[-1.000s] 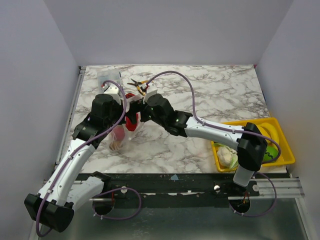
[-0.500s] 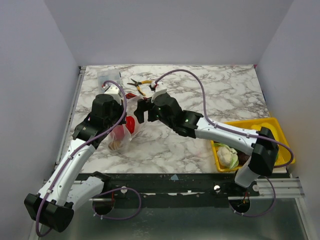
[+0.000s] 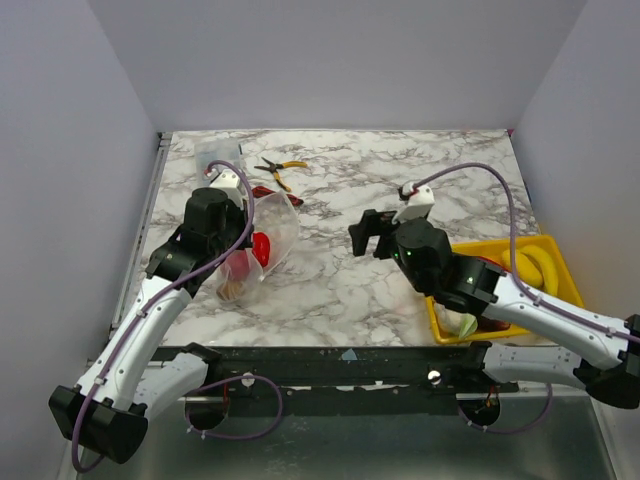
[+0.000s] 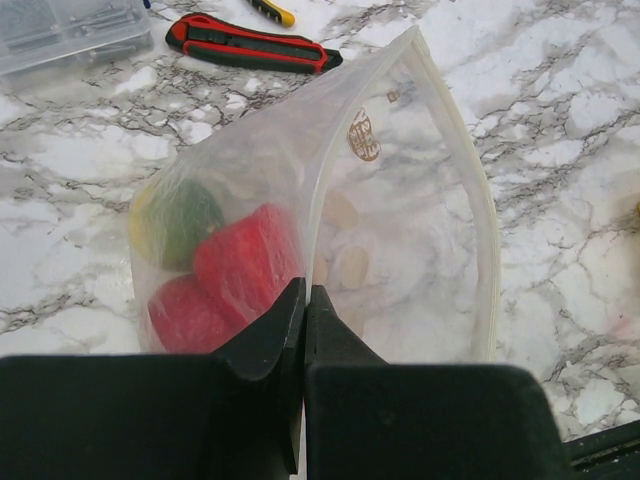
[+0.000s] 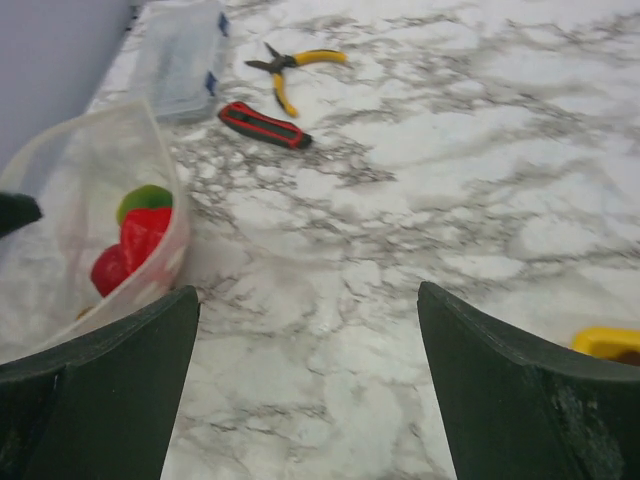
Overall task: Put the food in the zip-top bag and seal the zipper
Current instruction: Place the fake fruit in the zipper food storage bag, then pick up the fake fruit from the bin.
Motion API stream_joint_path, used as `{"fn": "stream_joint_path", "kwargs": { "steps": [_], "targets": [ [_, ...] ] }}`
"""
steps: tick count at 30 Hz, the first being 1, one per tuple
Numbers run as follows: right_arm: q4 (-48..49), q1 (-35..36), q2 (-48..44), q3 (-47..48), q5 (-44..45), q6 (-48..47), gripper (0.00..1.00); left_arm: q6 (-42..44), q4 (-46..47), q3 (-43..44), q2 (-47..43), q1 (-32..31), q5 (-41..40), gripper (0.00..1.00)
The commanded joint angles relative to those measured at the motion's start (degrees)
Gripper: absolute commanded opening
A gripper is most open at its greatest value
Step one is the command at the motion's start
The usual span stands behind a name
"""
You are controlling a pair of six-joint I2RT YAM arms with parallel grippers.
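Nearest the arms' bases, the yellow tray (image 3: 560, 248) still held the pale leafy piece (image 3: 458, 322) — so the food was only partly packed. Just beyond it the right gripper (image 3: 368, 235), jaws spread wide and empty, had swung back from the bag's mouth toward that tray, presumably for another piece. Farther left, the left gripper (image 4: 303, 300) stayed pressed together on the wall of the zip-top bag (image 4: 400, 230), propping it open on the table (image 3: 400, 180) with red pieces (image 4: 245, 265) and a green piece (image 4: 180, 215) inside — its zipper (image 4: 470, 190) gaped unsealed. Pliers (image 3: 280, 170) and a red cutter (image 4: 250, 45) lay beyond.
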Motion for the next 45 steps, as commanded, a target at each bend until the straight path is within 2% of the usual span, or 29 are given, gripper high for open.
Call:
{"fn": "stream_joint_path", "kwargs": {
  "steps": [1,4,6,11,14,22,32,40,43,45],
  "targets": [
    [-12.08,-0.99,-6.76,-5.78,13.06,8.21,0.93,-0.21,0.11,0.33,1.02,0.34,1.06,0.00],
    [-18.52,-5.28,-9.34,-8.62,14.33,13.87,0.95,-0.21,0.18,0.46,1.34,0.34,1.91,0.00],
    [-22.49,-10.59,-9.62,-9.51,12.59,16.75,0.95,-0.21,0.41,0.15,1.29,0.34,1.51,0.00],
    [-25.86,-29.61,-7.27,-11.81,0.43,18.23,0.94,-0.21,0.03,0.43,1.65,0.34,1.56,0.00],
    [-25.74,-35.97,-4.07,-12.69,-5.41,17.90,0.91,-0.21,0.27,0.13,1.26,0.34,1.16,0.00],
    [-23.41,-39.44,3.65,-13.97,-12.96,19.01,0.85,-0.21,0.15,0.24,1.00,0.34,1.34,0.00],
    [-22.65,-40.11,5.80,-17.50,-15.05,21.94,0.84,-0.21,0.08,0.17,0.88,0.38,1.47,0.00],
    [-21.35,-40.69,9.02,-18.72,-11.55,22.42,0.85,-0.21,0.15,0.15,0.98,0.36,1.47,0.00],
    [-21.11,-40.65,8.25,-18.67,-11.02,22.14,0.82,-0.21,0.16,0.24,1.24,0.34,1.47,0.00],
    [-21.37,-40.64,7.01,-18.47,-10.08,21.78,0.77,-0.21,0.21,0.24,1.39,0.34,1.56,0.00]
  ]
}}
